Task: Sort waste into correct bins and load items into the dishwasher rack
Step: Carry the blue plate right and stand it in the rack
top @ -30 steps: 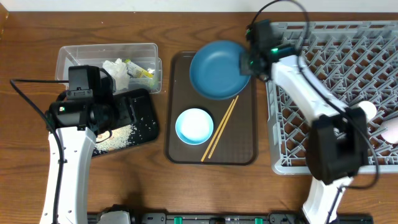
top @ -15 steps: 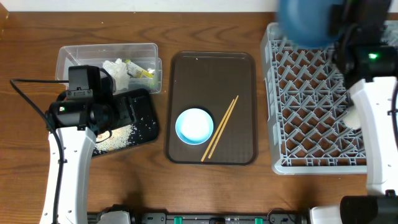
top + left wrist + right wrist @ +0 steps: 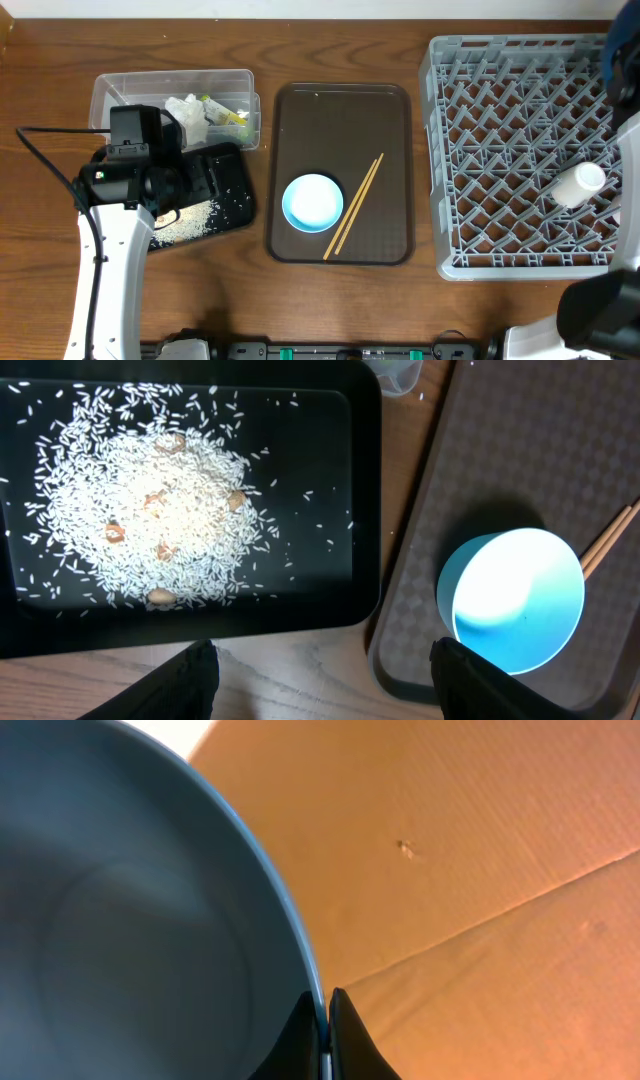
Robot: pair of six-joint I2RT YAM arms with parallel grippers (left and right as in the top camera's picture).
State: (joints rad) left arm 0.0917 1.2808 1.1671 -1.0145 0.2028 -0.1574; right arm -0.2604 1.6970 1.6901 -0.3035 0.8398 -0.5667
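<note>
Dark blue plate: off bench, rim pinched in right jaws.
Pale blue-white bowl: upright, empty, on brown tray, near-left part.
Two wooden chopsticks: laid diagonally just right of bowl, on same tray.
Grey pegged rack: right of brown tray; white cup on its side in right part.
Clear tub: far left, holds crumpled tissue and yellow-green wrapper.
Black tray: just beside tub on near side, holds rice heap with few brownish bits, stray grains around.
</note>
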